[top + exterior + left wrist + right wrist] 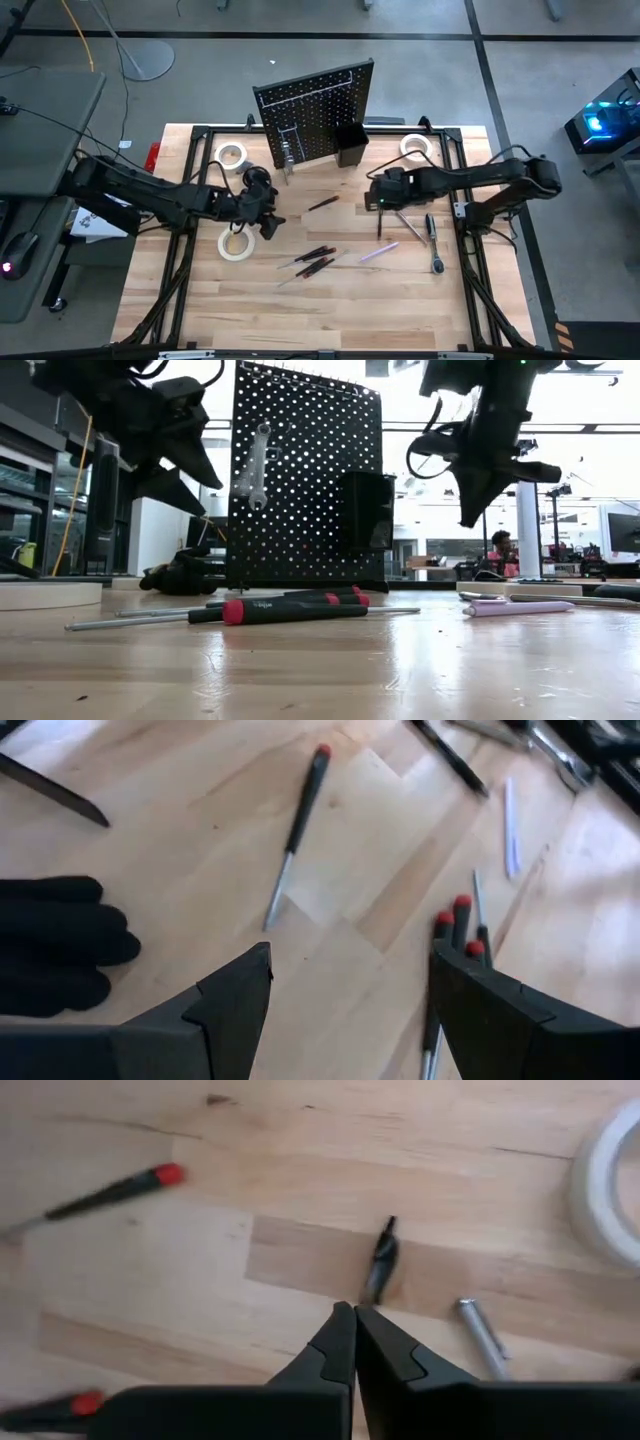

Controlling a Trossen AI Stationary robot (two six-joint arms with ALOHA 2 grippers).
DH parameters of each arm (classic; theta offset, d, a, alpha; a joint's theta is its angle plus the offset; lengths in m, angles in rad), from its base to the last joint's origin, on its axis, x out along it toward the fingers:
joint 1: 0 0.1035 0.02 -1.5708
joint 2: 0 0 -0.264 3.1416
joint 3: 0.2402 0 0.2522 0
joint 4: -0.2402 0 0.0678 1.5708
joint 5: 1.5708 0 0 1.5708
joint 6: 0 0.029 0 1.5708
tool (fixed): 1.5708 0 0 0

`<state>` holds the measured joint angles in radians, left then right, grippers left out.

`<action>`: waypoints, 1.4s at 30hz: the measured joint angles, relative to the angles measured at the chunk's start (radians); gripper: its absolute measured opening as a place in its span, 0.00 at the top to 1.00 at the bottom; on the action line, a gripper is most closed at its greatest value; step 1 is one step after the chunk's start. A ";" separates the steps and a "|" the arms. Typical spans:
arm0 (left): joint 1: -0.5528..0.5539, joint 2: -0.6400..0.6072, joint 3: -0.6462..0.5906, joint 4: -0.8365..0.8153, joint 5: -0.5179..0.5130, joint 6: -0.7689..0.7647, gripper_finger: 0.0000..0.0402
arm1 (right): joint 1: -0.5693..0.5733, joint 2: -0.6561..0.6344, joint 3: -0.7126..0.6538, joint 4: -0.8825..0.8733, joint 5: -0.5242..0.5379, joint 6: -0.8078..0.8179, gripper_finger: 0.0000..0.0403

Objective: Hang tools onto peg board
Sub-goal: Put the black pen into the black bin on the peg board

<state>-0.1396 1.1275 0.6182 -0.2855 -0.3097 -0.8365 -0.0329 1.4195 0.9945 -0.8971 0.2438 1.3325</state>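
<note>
**One wrench hung, most tools still on the table**

Right gripper closed on nothing, hovering above table right of centre. Left gripper open, near tape roll. Peg board at far edge carries one wrench. Screwdrivers, ratchet, purple tool remain unhung.

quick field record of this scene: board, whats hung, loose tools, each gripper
peg board: upright at the table's far edge, small black bin on its front
hung: one silver wrench
loose tools: red-tipped screwdrivers, purple one, ratchet, three white tape rolls
left gripper: fingers open, empty, above the table near a tape roll
right gripper: fingers shut, nothing visibly held, above the table right of centre
</note>
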 joint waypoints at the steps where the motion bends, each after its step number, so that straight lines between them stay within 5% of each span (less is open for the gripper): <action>1: 0.006 0.000 0.000 -0.001 -0.004 -0.001 0.38 | -0.003 -0.001 -0.006 -0.002 0.005 -0.012 1.00; 6: 0.023 0.005 0.000 0.000 -0.009 -0.073 0.38 | -0.036 0.033 -0.047 0.011 -0.012 -0.040 0.95; 15: 0.022 0.005 0.000 0.002 0.011 -0.158 0.38 | -0.075 0.126 -0.140 0.248 -0.043 -0.095 0.71; 31: 0.021 0.005 0.000 0.003 0.012 -0.184 0.38 | -0.089 0.313 -0.136 0.317 0.026 -0.091 0.56; 42: 0.021 0.005 0.000 0.002 0.001 -0.202 0.38 | -0.099 0.346 -0.138 0.383 0.095 -0.192 0.55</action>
<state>-0.1184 1.1324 0.6186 -0.2838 -0.3083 -1.0384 -0.1315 1.7653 0.8566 -0.5142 0.3389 1.1409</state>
